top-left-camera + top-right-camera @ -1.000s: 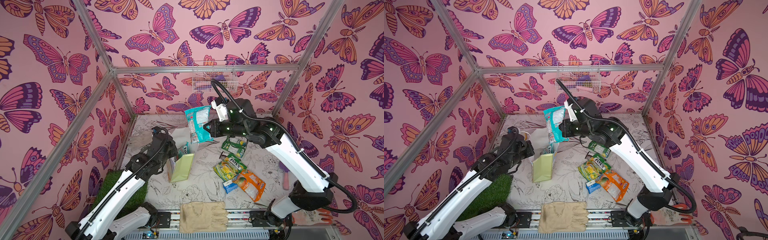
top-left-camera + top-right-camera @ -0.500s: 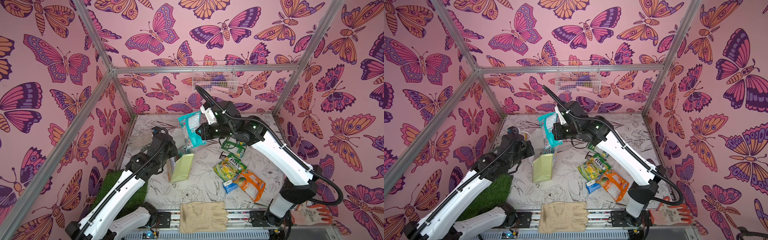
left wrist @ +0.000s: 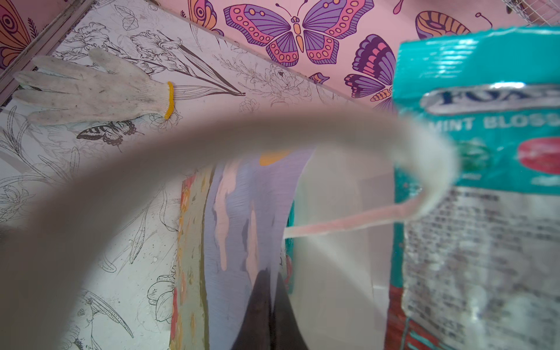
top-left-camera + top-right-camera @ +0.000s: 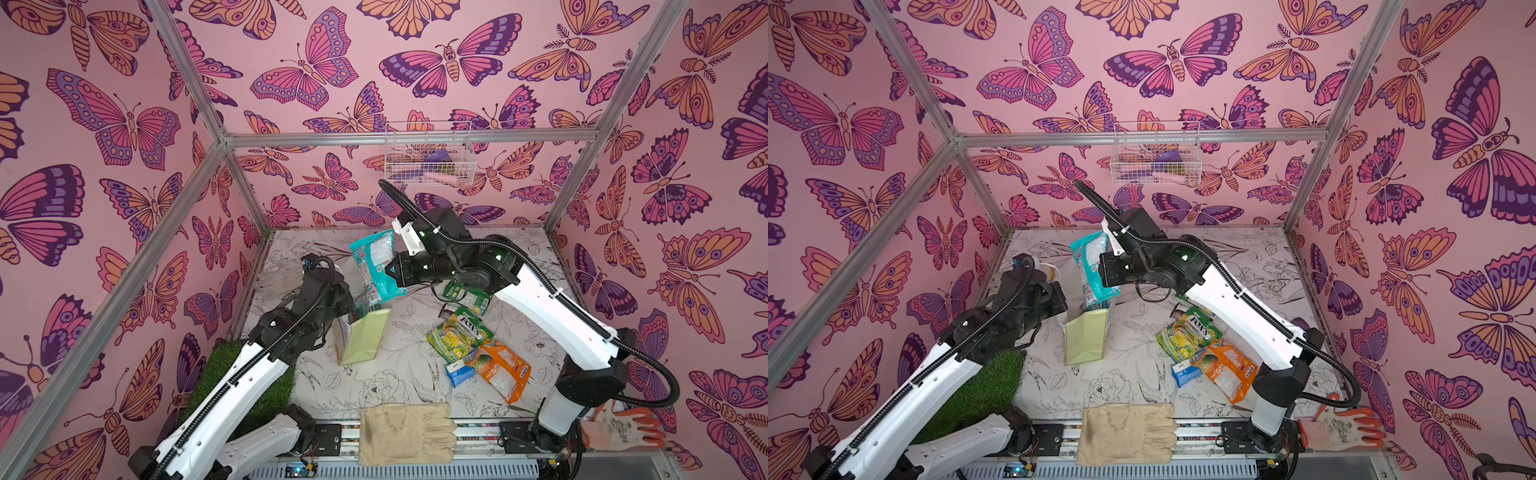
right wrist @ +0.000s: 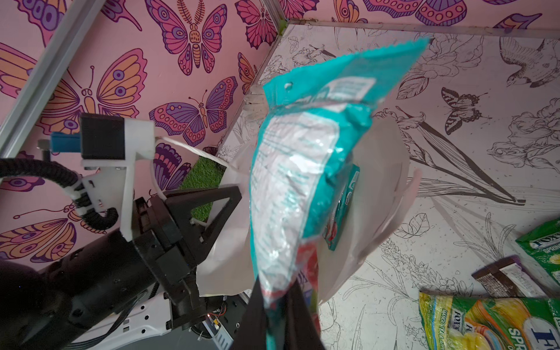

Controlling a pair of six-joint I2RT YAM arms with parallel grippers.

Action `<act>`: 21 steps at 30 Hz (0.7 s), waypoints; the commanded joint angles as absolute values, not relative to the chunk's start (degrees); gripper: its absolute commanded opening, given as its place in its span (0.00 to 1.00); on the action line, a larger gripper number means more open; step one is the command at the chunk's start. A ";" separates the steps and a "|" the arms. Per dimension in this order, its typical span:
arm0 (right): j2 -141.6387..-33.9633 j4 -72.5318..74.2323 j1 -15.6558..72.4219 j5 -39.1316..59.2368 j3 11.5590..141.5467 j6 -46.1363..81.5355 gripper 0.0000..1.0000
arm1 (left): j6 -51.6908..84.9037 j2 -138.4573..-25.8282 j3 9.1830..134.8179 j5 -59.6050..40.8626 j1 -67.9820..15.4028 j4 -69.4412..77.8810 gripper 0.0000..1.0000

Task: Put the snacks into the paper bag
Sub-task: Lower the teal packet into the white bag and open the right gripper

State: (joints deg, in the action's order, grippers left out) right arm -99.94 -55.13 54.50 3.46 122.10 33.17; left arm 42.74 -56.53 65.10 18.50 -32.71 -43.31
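1. Nearest, a beige glove (image 4: 405, 434) lies on the front rail. An orange-and-white glove (image 4: 623, 428) sits at the near right.
2. On the right, 5 snacks wait on the table: an orange packet (image 4: 500, 370), a small blue packet (image 4: 457, 370), a yellow-green packet (image 4: 457, 338), a dark brown bar (image 5: 500, 274) and a green packet (image 4: 465, 293).
3. Centre-left, the paper bag (image 4: 365, 336) stands upright with its mouth open. The left gripper (image 3: 269, 291) is clamped on its wall. 1 teal pack (image 5: 342, 206) already sits inside.
4. Just beyond, the right gripper (image 5: 278, 303) pinches the held teal packet (image 4: 374, 262). It has swung left and down since a moment ago and now hangs at the bag's mouth, so I judge the drop is close.
5. On the far wall, the white wire basket (image 4: 428, 156) holds purple and pink things I can't identify.
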 commanded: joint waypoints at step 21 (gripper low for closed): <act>-101.56 -57.68 57.94 1.74 122.10 34.83 0.00 | 44.33 -54.95 63.63 20.39 -33.05 -42.20 0.00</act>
State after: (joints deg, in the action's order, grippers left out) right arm -100.71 -56.97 57.21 2.72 121.97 34.11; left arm 43.97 -56.03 64.53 19.11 -32.71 -43.31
